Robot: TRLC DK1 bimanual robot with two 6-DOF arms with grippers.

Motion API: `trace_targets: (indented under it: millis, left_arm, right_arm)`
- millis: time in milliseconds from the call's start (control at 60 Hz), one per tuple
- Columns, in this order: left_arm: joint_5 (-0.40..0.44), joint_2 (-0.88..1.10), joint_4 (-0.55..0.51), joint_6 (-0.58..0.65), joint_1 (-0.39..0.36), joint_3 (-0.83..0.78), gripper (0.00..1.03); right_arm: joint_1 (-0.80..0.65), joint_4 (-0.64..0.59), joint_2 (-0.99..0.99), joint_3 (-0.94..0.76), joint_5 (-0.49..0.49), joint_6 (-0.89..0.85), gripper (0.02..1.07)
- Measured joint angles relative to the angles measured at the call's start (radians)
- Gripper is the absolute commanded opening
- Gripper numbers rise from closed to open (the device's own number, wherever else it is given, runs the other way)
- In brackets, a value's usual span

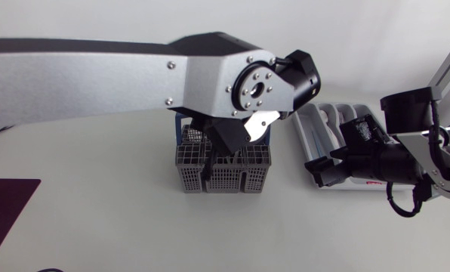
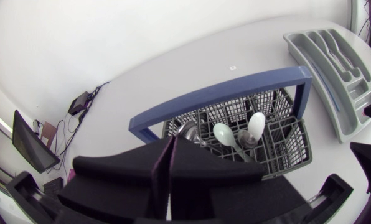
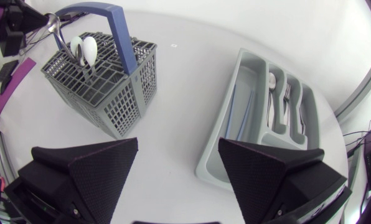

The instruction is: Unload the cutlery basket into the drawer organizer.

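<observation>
Since the metal spoon stood bowl-up in the cutlery basket, it would probably handle as light, stiff and slick. A flat pinch at the neck under the bowl looked the safest hold. Two white spoons stood beside it, close enough to snag, and the blue handle arched over them all. The left gripper had its fingers closed to a thin seam, apparently on that spoon, whose bowl showed just past the tips. Its arm stretched in from the side and bent steeply down over the basket. The right gripper hung wide open and empty above the table, over the near edge of the drawer organizer, which already held some cutlery.
</observation>
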Motion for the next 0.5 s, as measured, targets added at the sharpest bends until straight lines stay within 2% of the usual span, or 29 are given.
trace_targets:
  millis: [250,500]
  left_arm:
    - [-0.055,-0.056,0.001,0.002,-0.031,-0.034,0.12]
    - [-0.095,-0.089,0.000,0.002,-0.066,-0.053,0.12]
  right_arm:
    - [0.028,0.021,-0.006,-0.007,0.024,0.000,0.95]
    - [0.051,0.045,-0.110,-0.046,0.026,-0.020,0.95]
